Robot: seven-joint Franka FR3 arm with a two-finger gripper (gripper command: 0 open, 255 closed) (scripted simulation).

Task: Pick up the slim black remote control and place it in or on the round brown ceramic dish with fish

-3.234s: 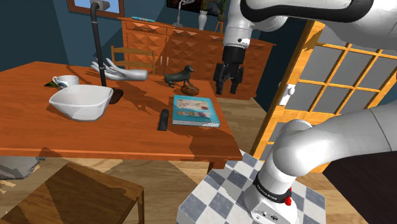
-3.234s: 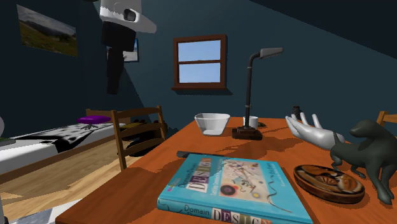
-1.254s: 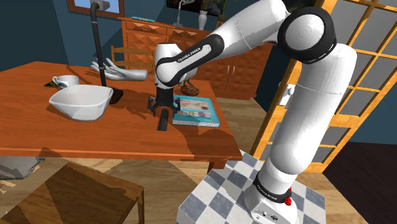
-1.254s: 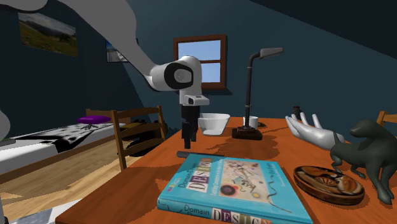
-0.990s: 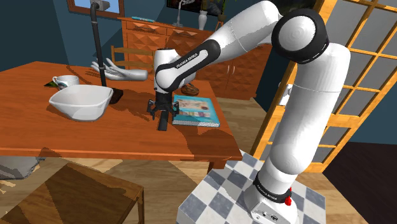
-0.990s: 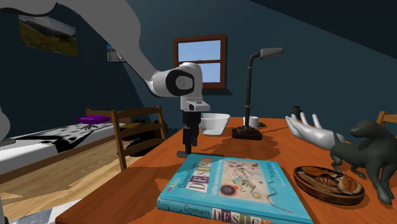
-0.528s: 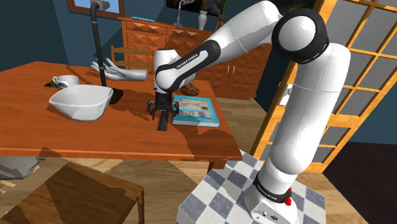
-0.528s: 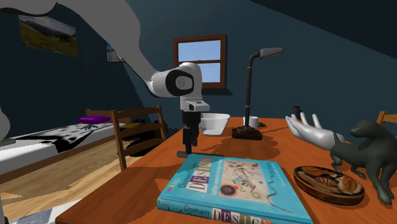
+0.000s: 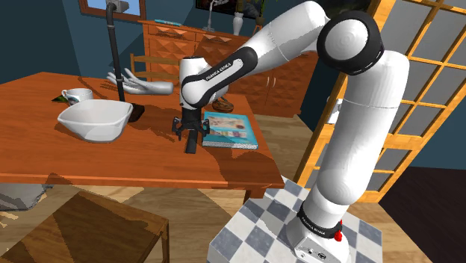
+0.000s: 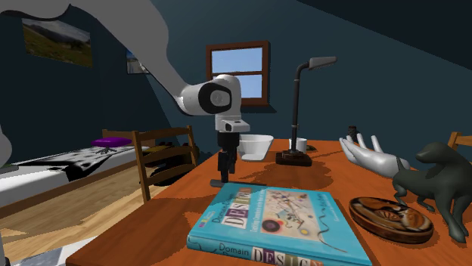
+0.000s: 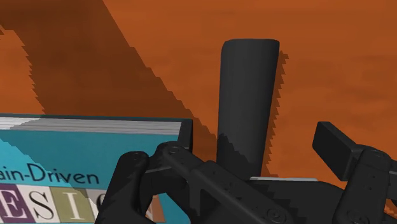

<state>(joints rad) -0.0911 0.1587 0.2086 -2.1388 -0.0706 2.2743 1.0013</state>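
In the shoulder view the gripper [image 9: 191, 135] is down at the table [image 9: 112, 161], over the slim black remote [image 9: 193, 143], which lies flat just beside the book [image 9: 228, 131], along the book's edge nearest the white bowl [image 9: 95, 119].

In the second exterior view the gripper [image 10: 225, 177] stands upright on the remote [image 10: 243, 184] at the book's [image 10: 276, 223] far edge. The brown dish [image 10: 391, 216] sits off the book's other side, in front of the dark dog figurine [image 10: 439, 181].

In the wrist view the fingers [image 11: 337, 146] are spread, astride the remote [image 11: 248, 95] and not clasping it; one finger sits very near the book [image 11: 76, 165].

Risks, as I judge them: closing could catch the book's corner, and a grip this near the remote's end may let it swing or slip when lifted.
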